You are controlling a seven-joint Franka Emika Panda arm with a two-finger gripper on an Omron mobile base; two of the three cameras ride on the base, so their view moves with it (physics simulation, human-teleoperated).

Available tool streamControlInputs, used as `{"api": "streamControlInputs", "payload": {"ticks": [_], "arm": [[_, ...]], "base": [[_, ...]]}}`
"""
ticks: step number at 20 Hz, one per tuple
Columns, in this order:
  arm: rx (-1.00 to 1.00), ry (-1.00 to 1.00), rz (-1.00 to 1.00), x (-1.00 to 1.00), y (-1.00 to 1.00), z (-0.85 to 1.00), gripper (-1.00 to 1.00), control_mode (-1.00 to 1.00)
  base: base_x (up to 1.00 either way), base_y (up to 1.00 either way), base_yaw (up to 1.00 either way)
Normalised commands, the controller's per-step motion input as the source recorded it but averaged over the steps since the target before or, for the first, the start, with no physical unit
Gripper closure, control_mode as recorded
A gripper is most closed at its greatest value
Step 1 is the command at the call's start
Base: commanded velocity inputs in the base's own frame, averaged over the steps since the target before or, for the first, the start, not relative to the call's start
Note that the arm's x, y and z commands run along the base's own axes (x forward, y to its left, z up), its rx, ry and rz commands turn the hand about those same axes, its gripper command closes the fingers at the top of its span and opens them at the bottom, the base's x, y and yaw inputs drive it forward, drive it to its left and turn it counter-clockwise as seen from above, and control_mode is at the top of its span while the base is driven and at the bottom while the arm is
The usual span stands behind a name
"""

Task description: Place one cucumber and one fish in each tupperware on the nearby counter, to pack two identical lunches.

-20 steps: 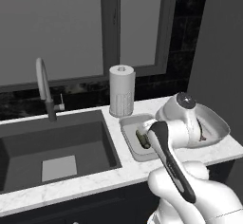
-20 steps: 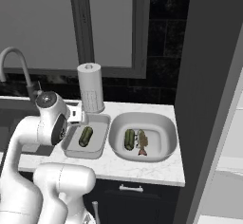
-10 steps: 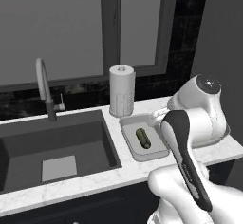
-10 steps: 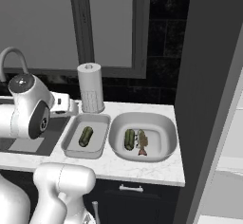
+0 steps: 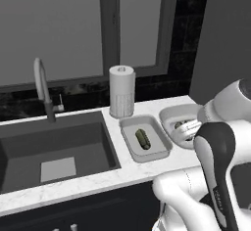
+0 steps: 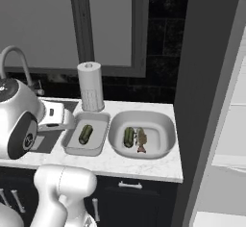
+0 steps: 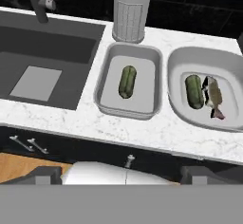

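Two tupperware sit side by side on the counter (image 7: 156,128). The narrow rectangular tray (image 7: 107,92) holds one cucumber (image 7: 126,81). The wider rounded dish (image 7: 182,57) holds a cucumber (image 7: 193,91) and a fish (image 7: 212,97) lying next to each other. My gripper (image 7: 124,175) hangs high above the counter's front edge, open, its dark fingertips (image 7: 45,174) wide apart with nothing between them. In the right base view the tray (image 6: 98,146) and dish (image 6: 161,120) show the same contents. In the left base view my arm covers part of the dish (image 5: 171,113).
A dark sink basin (image 7: 42,61) with a curved faucet (image 5: 43,90) lies left of the tray. A paper towel roll (image 5: 121,91) stands behind the tray by the window. A tall dark cabinet side (image 6: 206,77) bounds the counter on the right.
My arm has lifted and drawn back from over the tray, toward the base. The jaws have stayed wide. The cucumbers and fish have not moved.
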Motion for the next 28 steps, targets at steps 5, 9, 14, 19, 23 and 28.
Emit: {"api": "streamControlInputs", "payload": {"ticks": [5, 9, 14, 19, 23, 28], "arm": [[0.0, 0.0, 0.0, 0.0, 0.0, 0.0, -1.0, 1.0], [0.0, 0.0, 0.0, 0.0, 0.0, 0.0, -1.0, 1.0], [0.0, 0.0, 0.0, 0.0, 0.0, 0.0, -1.0, 1.0], [0.0, 0.0, 0.0, 0.0, 0.0, 0.0, -1.0, 1.0], [0.0, 0.0, 0.0, 0.0, 0.0, 0.0, -1.0, 1.0], [0.0, 0.0, 0.0, 0.0, 0.0, 0.0, -1.0, 1.0]], "base": [[-1.0, -0.98, -0.02], [-0.64, -1.0, -0.05], [0.13, -1.0, -0.01], [0.17, -0.92, 0.0], [0.39, -0.59, -0.03], [0.5, -0.16, -0.04]]}}
